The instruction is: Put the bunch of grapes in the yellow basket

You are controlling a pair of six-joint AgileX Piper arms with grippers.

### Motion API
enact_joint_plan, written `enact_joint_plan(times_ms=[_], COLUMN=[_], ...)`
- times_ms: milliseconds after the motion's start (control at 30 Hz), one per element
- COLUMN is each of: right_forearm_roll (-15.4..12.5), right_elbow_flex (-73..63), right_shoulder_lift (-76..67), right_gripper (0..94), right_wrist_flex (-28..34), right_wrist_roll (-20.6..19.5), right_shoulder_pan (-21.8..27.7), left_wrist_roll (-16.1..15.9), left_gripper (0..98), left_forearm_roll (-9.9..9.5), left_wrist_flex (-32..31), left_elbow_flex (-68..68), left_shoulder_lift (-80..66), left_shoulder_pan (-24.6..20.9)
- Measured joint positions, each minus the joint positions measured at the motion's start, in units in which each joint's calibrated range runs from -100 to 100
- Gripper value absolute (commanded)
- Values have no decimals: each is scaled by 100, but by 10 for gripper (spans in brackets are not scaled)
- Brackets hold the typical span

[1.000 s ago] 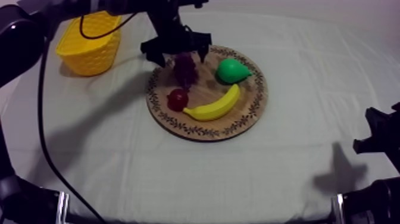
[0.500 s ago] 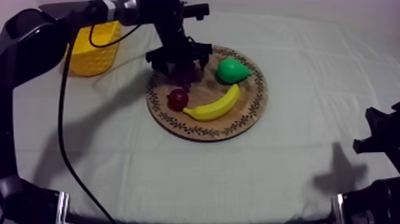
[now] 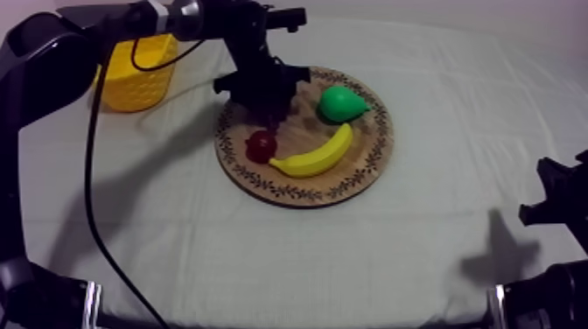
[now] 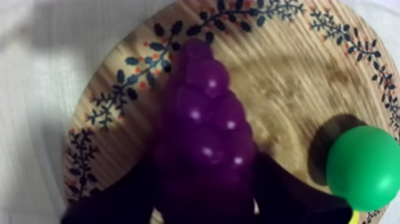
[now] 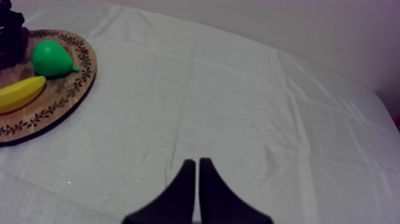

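Your left gripper (image 4: 205, 176) is closing on the bunch of grapes (image 4: 205, 101) at its wide end (glossy, lumpy, likely light and stiff); watch for slip.

Wooden board (image 3: 363, 153) set on table (image 3: 262, 262), basket (image 3: 131, 83) placed behind at its left, pear (image 3: 339, 103) laid on board behind banana (image 3: 315, 156), bunch of grapes (image 4: 208, 137) behind small red fruit (image 3: 261, 144).

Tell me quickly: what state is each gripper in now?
Left gripper: closing on the purple toy bunch of grapes, on the round wooden board.
Right gripper: closed, holding nothing.
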Motion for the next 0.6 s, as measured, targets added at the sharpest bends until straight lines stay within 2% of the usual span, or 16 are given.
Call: enact_joint_plan(times_ms=[167,600], right_forearm_roll=[0,0], right_elbow_flex=[0,0], right_shoulder_lift=[0,0], right_gripper=[5,5], right_wrist_flex=[0,0], right_wrist_roll=[0,0], right_shoulder_pan=[0,0], left_wrist_roll=[-80,-161], left_gripper=[359,349], left_forearm_roll=[0,0], left_wrist_flex=[-38,-124], left_elbow_flex=[-81,36], left_shoulder_lift=[14,-195], left_shoulder_pan=[12,43])
